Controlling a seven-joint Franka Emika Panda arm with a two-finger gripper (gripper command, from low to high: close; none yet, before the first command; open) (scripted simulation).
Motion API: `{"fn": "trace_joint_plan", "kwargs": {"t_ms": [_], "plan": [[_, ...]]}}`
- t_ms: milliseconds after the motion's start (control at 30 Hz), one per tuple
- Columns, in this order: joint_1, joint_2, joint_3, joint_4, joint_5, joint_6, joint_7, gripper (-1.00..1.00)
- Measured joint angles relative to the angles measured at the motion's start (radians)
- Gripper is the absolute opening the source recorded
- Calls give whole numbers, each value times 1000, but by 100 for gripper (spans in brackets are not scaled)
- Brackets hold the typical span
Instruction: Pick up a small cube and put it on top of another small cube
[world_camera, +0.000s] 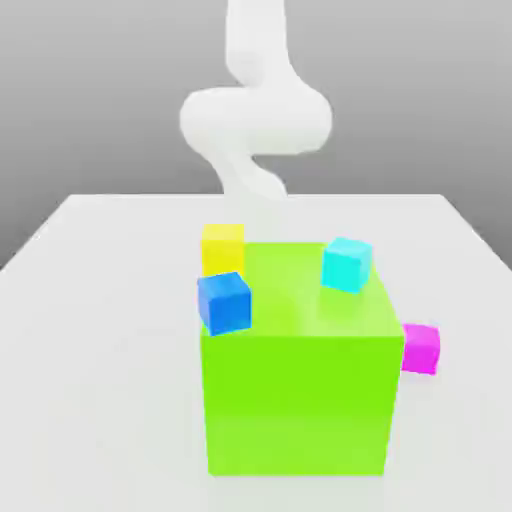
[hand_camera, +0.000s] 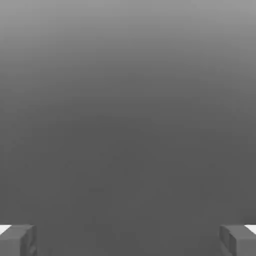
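Observation:
The small magenta cube (world_camera: 421, 349) sits on the white table, touching or just off the big lime-green block's (world_camera: 296, 400) side at the exterior view's right. My white arm (world_camera: 255, 120) rises behind the block, well away from the cube. In the hand view my gripper (hand_camera: 128, 241) is open, its two grey fingertips (hand_camera: 18, 240) far apart with nothing between them, facing plain grey background.
A blue cube (world_camera: 224, 302) is at the green block's upper corner on the exterior view's left. A cyan cube (world_camera: 346, 264) shows over its top towards the right. A yellow cube (world_camera: 222, 247) stands on its top at the back left. The white table (world_camera: 90, 330) spreads around them.

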Motion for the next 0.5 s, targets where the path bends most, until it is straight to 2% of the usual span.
{"fn": "trace_joint_plan", "kwargs": {"t_ms": [500], "plan": [[363,389,99,-309,106,283,-329,0]]}}
